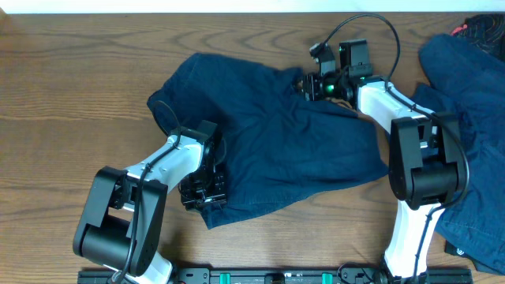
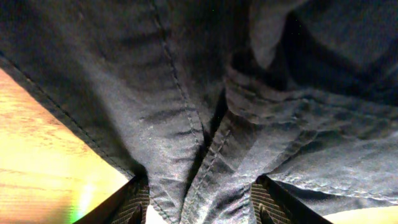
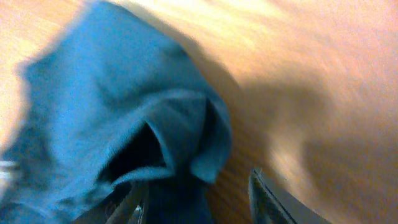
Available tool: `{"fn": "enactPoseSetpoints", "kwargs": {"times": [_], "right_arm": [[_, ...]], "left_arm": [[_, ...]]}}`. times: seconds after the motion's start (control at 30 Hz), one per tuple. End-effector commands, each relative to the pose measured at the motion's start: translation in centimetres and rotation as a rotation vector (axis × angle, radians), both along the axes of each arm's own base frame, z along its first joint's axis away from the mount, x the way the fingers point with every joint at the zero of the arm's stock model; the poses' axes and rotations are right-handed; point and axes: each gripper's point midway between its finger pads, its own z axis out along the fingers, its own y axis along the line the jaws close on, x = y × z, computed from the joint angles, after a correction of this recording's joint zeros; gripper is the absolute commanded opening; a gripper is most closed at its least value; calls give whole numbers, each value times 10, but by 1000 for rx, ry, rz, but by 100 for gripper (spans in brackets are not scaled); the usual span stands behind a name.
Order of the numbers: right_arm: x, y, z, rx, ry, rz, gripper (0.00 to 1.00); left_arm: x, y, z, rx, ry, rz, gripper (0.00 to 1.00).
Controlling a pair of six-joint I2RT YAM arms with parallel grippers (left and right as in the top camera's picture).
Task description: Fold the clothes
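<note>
**Shorts [image 1: 292, 150] spread on the bench [image 1: 71, 102], an arm at each end**

Dark navy and rumpled, the shorts lie across the middle of the bench, not yet folded, which puts the job at its opening step. The left gripper [image 1: 203, 189] rests at their near-left corner and the right gripper [image 1: 316, 85] at their far edge toward the right; this diagonal pairing looks chosen so the cloth can be drawn flat or carried over itself. From the left wrist, a stitched seam and hem run down into the gap between the fingers [image 2: 134, 202], which stand apart with cloth bunched between them; whether they pinch it cannot be told. The right wrist view is blurred; it shows a loose lobe of the shorts casting a shadow on the wood beside one finger [image 3: 134, 205], with bare bench between the cloth and the other finger, so that hold cannot be told either. A second garment [image 1: 465, 102] of the same navy lies heaped to the right of the shorts, partly under the right arm, probably set aside until the shorts are done.
</note>
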Motion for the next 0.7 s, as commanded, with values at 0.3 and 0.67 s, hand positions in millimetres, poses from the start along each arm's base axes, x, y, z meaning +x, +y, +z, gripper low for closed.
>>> {"fn": "enactPoseSetpoints", "kwargs": {"times": [0.3, 0.67], "right_arm": [[-36, 21, 48, 294, 51, 231, 54], [-7, -31, 8, 59, 90, -33, 50]], "left_arm": [[-1, 3, -3, 17, 0, -5, 54], [0, 3, -3, 17, -1, -5, 54]]}}
